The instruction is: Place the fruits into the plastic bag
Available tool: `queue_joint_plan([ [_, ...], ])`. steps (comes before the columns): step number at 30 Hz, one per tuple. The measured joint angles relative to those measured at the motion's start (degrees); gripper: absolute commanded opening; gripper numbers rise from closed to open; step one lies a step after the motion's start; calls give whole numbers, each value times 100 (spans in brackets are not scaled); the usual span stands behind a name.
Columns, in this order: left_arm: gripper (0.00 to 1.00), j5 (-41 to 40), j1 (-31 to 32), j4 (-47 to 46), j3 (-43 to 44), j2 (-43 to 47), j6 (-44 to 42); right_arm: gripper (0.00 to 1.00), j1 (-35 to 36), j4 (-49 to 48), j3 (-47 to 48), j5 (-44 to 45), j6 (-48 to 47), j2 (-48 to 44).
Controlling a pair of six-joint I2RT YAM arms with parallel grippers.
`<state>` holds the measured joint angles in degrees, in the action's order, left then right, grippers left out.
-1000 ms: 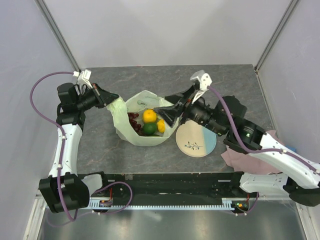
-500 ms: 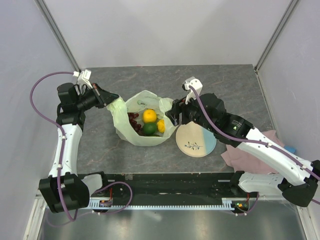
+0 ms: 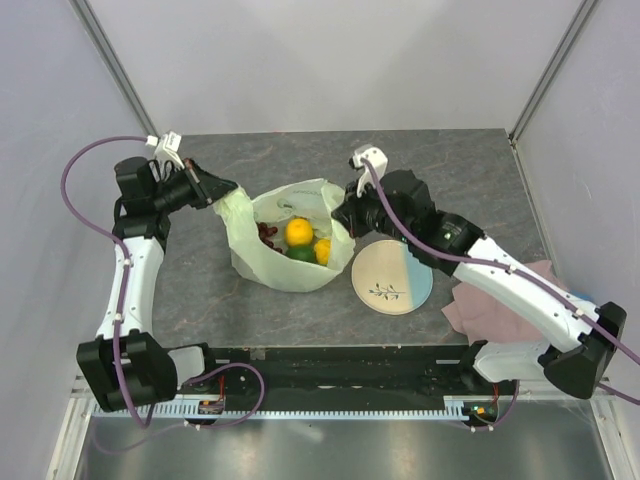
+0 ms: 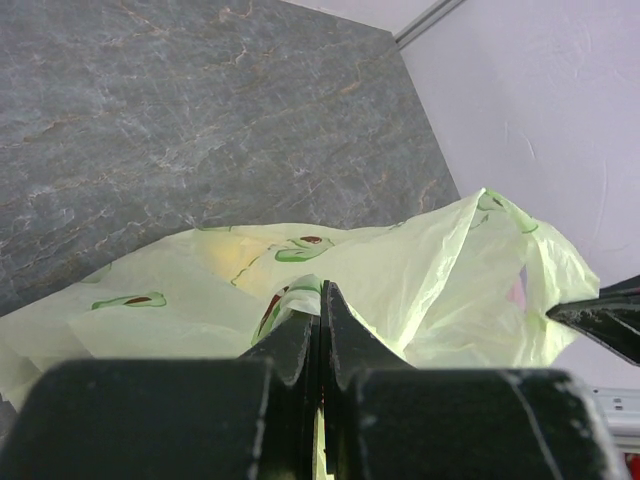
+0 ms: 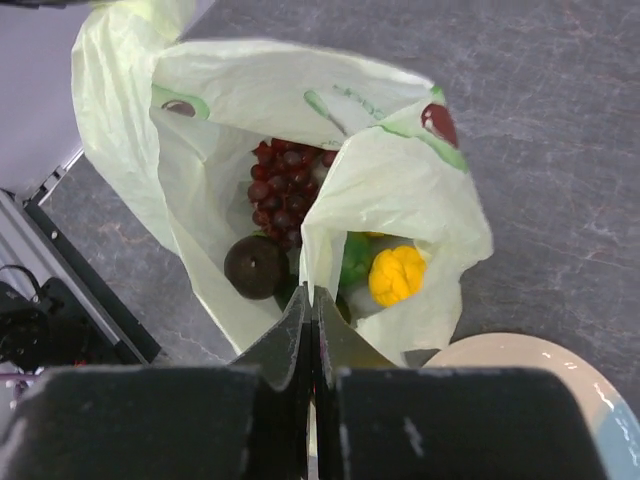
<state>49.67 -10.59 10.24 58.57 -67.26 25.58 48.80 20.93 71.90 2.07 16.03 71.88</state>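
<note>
Nearest the arm bases, at the right, we saw the pink cloth (image 3: 466,314) lying crumpled under the right arm. Just beyond it sat the round cream-and-blue plate (image 3: 375,267), flat on the grey table (image 3: 460,160) and just beside the right flank of the plastic bag (image 3: 268,265).

The bag stood near the middle of the table with its mouth held wide. We counted the fruits inside it: the grape bunch (image 5: 285,188) toward the left wall, a dark round fruit (image 5: 256,266) below it, the orange (image 3: 298,231) in the middle, a green avocado (image 3: 300,254) on the near side of the orange, and a yellow fruit (image 3: 322,250) at the right. We found no fruit outside the bag.

At the bag's right rim the right gripper (image 5: 312,303) had its jaws pressed together on a fold of the thin film. At the left rim the left gripper (image 4: 320,312) pinched the bag's edge in the same way, jaws tight on the plastic. The right gripper had only just closed on its side and had not yet pulled it outward.

Farther back the stone-patterned table ran to the pale walls.
</note>
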Motion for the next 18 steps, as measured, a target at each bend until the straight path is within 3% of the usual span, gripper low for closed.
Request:
queue_joint_plan([
  [11, 1, 37, 0, 33, 2057, -929, 439, 0, -1261, -85, 2498, -275, 7, 994],
  [18, 2, 282, -4, 83, 2732, -1792, 448, 0, -1698, -94, 2542, -398, 22, 1556],
])
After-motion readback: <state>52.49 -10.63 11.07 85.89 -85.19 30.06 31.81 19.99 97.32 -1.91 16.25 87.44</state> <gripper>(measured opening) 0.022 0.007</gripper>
